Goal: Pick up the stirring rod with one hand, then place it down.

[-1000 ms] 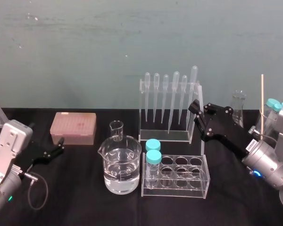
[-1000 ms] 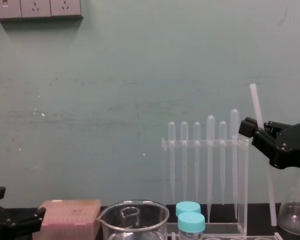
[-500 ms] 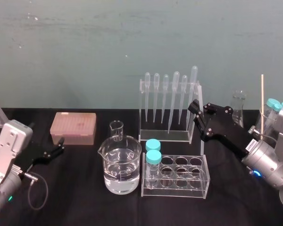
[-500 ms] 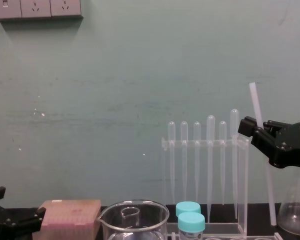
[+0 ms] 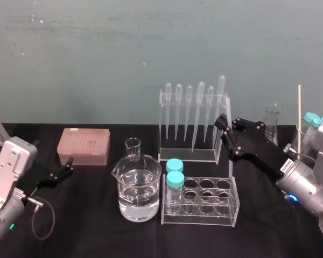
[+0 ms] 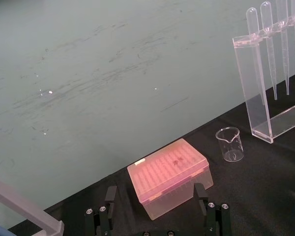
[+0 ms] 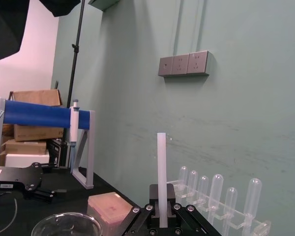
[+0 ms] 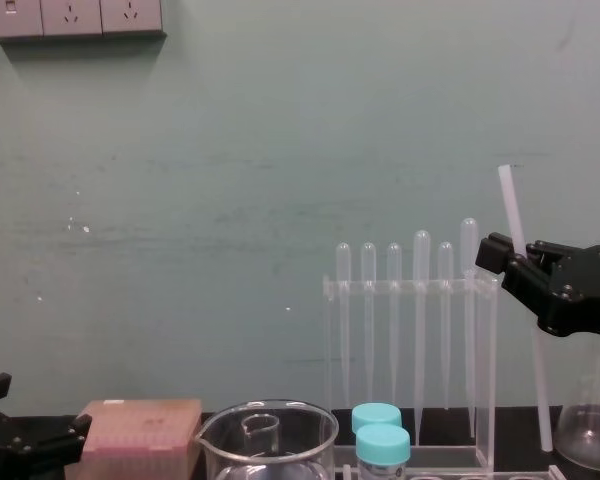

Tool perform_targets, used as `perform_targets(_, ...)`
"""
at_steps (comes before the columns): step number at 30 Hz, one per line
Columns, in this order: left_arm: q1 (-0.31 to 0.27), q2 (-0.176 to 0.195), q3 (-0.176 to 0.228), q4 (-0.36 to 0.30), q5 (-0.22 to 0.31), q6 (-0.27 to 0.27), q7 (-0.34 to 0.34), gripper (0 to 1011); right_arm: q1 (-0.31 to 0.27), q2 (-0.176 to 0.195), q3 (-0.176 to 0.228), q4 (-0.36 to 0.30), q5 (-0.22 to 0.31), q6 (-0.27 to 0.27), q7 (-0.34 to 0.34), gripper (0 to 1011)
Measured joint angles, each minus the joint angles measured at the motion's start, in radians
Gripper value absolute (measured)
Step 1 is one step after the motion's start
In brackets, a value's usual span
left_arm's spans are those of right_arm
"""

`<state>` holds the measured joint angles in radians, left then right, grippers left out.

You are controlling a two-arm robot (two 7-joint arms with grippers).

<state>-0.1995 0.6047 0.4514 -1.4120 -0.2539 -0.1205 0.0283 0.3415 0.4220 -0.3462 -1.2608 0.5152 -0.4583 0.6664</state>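
Clamping the stirring rod [image 8: 508,205] narrowly between its black fingers, the right end effector [image 8: 495,255] hangs above the worktop [image 5: 86,215] toward its right edge, just beside the right end of the pipette rack [image 8: 410,287]. The rod stands nearly upright, with its top leaning a little toward the rack and rising above the bulbs of the pipettes [image 8: 420,300]. Its lower end reaches down close to a conical flask [image 8: 590,430], and I cannot tell whether that end touches the worktop. From the right wrist the rod rises straight up out of the grip. Near the left edge the left end effector [image 5: 69,167] sits low, its fingers [image 6: 110,196] spread wide and holding nothing. It points toward a pink tip box [image 5: 83,146] lying near the back left of the worktop. Toward the middle stand a large beaker [image 5: 139,193] part full of clear liquid and a small beaker [image 5: 132,148] behind it. A clear tube rack [image 5: 204,201] near the front edge carries two teal-capped tubes [image 5: 175,172].
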Motion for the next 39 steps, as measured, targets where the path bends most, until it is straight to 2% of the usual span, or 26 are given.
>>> perform_targets(39, 0.000, 0.000, 0.000, 0.000, 0.000, 0.000, 0.000, 1000, 0.000, 0.000, 0.000, -0.001, 0.000, 0.000, 0.000, 68)
